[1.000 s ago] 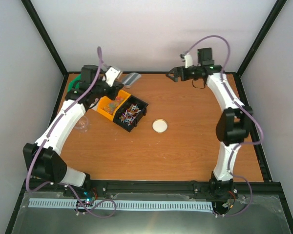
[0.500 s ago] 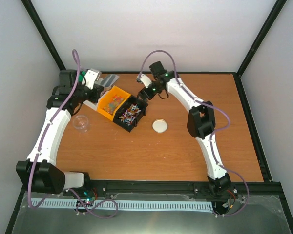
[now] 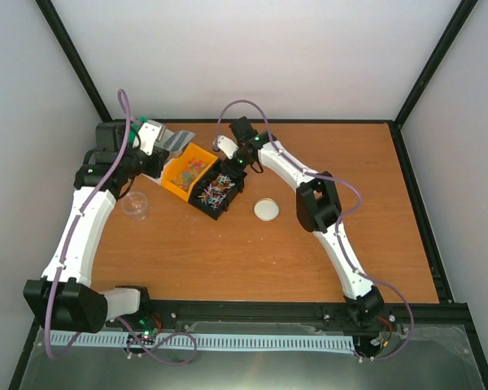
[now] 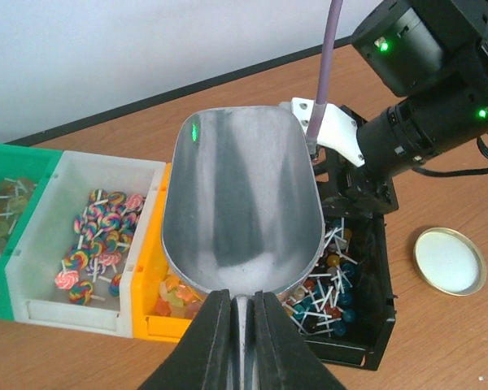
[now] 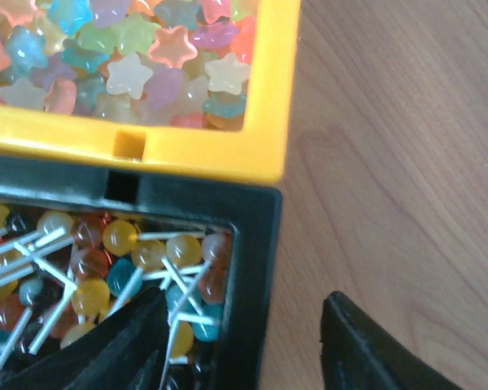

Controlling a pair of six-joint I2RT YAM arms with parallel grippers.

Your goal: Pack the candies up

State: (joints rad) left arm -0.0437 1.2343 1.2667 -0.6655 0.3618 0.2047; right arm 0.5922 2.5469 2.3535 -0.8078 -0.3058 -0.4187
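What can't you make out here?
- Left wrist view: the shiny metal scoop covers most of the yellow plastic bin, hiding most of its candies.
- Left wrist view: the green bin is cut off by the left edge.
- Top view: too small to tell what, if anything, the clear plastic cup holds.
- Right wrist view: the black bin runs off the left and bottom edges.

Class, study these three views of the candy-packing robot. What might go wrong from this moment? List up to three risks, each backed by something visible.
1. The right claw is open and straddles the wall of the black bin. Closing or lifting there may tip the bin and spill the lollipops.
2. The empty metal scoop, held by the left claw, hangs close beside the right claw, so they may collide.
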